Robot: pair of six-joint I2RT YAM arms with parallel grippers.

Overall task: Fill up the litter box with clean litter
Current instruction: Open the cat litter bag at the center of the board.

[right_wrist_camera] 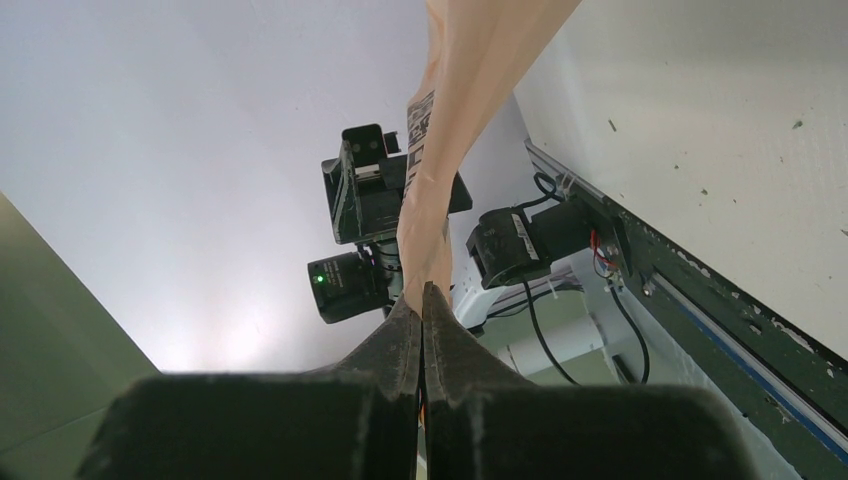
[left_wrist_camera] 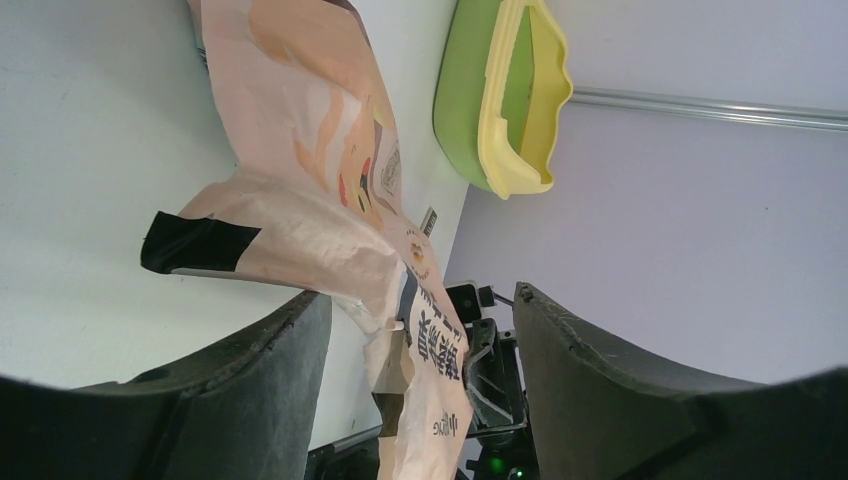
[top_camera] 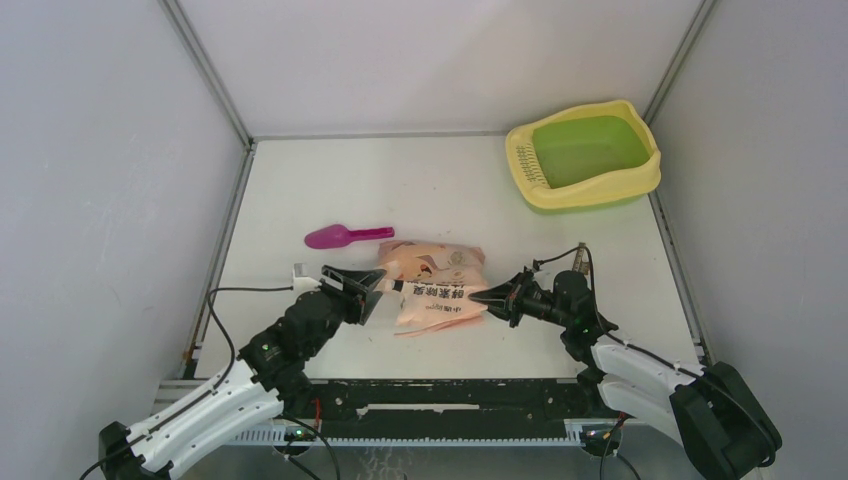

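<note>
While the right gripper (top_camera: 480, 297) clamps shut on the crinkled peach printed bag (top_camera: 440, 268), the left gripper (top_camera: 376, 287) gapes wide at its opposite end.

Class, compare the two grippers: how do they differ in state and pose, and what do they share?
The left gripper is open around one end of the bag; the right gripper is shut, pinching the opposite edge. The left points rightward, the right leftward. Both are black and at the bag.

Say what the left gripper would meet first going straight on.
Most likely the bag: its crumpled edge lies right ahead of the left gripper, seemingly reaching in between its open jaws.
</note>
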